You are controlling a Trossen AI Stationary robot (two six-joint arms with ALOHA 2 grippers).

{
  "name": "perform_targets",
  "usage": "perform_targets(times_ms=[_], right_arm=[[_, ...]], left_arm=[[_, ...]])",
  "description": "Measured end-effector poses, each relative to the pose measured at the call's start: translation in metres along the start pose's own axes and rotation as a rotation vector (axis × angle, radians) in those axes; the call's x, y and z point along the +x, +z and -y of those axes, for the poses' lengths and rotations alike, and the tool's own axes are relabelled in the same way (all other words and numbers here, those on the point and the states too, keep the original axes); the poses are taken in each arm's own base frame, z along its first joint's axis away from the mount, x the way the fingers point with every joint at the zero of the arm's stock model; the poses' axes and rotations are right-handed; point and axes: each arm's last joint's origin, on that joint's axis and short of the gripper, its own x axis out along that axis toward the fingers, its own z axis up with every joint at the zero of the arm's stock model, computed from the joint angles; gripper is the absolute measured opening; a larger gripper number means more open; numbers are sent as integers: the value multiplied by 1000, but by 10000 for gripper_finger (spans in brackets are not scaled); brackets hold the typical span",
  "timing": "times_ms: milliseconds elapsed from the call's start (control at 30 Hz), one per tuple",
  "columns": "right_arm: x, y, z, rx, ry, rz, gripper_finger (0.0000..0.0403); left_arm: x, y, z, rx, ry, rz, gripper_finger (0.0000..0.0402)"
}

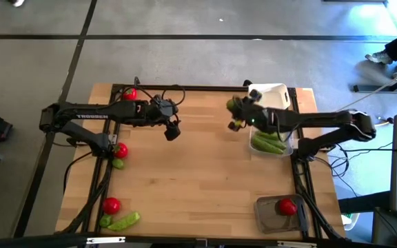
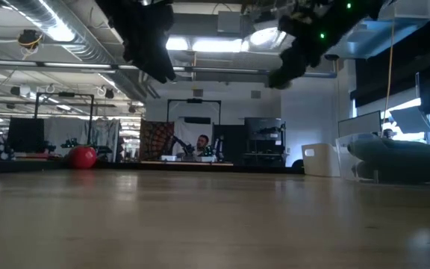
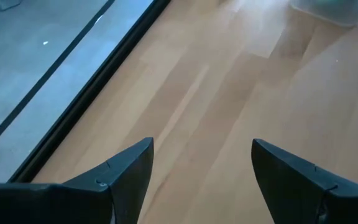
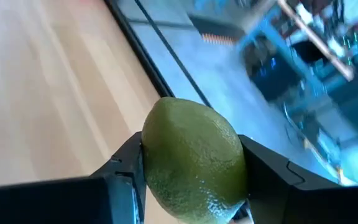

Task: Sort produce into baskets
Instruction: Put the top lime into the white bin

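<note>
My right gripper [image 1: 236,114] is shut on a green lime [image 4: 194,158], high above the table, just left of the white basket [image 1: 273,95]. My left gripper [image 1: 173,131] is open and empty above the bare wood at the table's far middle [image 3: 197,168]. The clear basket [image 1: 271,142] holds green pods. The dark grey basket [image 1: 279,215] at the near right holds a red tomato [image 1: 286,205]. Loose tomatoes [image 1: 120,149] [image 1: 111,204] [image 1: 130,94], small limes [image 1: 118,163] [image 1: 105,220] and a green pod [image 1: 125,221] lie along the table's left side. My right gripper pinches the lime between its two fingers [image 4: 126,168], which bear on opposite sides of its round body [image 4: 157,155]. The fingers slant down from the table's right side. The lime is lifted clear of the table.
The wooden table has a dark frame edge [image 1: 185,87] at the far side. Cables run along the left edge [image 1: 102,172]. In the low view two tomatoes [image 2: 83,157] sit far left and the baskets [image 2: 321,159] far right, with bare wood between.
</note>
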Motion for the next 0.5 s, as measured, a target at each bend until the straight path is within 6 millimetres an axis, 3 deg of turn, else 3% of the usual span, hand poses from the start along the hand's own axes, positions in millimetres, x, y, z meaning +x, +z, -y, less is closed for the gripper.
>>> perform_targets(times_ms=[500], right_arm=[[36,-57,87,263,-82,-401,172]], left_arm=[[0,0,0,15,-1,-1,265]])
